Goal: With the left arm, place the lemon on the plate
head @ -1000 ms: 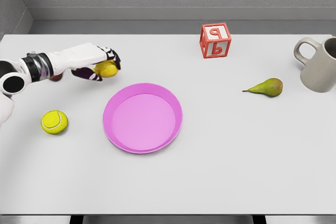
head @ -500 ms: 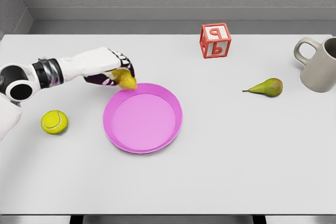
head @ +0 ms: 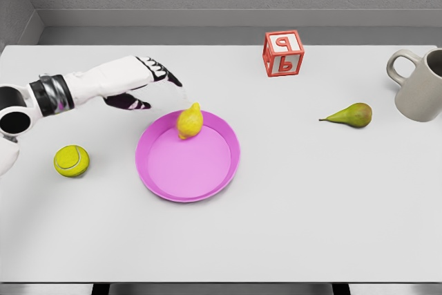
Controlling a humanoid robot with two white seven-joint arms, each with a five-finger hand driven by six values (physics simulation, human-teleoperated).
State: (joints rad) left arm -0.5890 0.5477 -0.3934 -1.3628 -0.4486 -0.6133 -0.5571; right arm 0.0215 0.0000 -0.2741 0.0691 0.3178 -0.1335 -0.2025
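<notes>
The yellow lemon is at the far rim of the pink plate, inside its upper edge and free of any hand. My left hand hovers up and to the left of it, fingers spread, holding nothing. Its arm enters from the left edge. The right arm is out of sight.
A yellow-green tennis ball lies left of the plate. A red letter cube stands at the back, a green pear lies to the right, and a grey mug is at the right edge.
The left hand carried the lemon rightward to the plate's rim, then let it go and spread its fingers. The lemon now sits on the plate, and the hand has drawn back slightly.
</notes>
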